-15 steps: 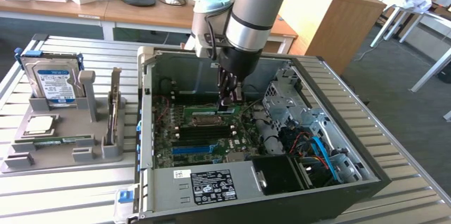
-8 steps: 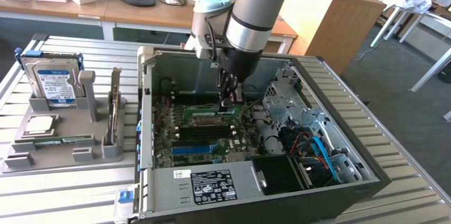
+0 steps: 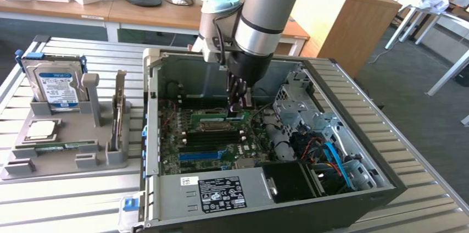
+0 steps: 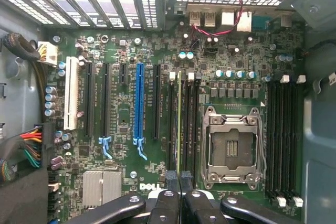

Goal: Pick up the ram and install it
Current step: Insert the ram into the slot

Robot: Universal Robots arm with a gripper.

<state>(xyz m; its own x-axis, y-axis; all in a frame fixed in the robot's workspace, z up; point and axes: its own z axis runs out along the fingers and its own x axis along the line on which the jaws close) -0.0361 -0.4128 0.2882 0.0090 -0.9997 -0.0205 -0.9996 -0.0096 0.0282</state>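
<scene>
The ram is a thin green strip seen edge-on. It is held in the air above the black memory slots beside the processor socket, not yet in a slot. My gripper is shut, fingertips pressed together on the near end of the strip and in line with it. In the exterior view the gripper reaches straight down into the open computer case, just above the motherboard.
A blue slot and several black slots lie beside the memory slots. Cables and a drive cage crowd the case on the exterior view's right. On the left, a grey holder carries a hard drive, a square silver chip and another green strip.
</scene>
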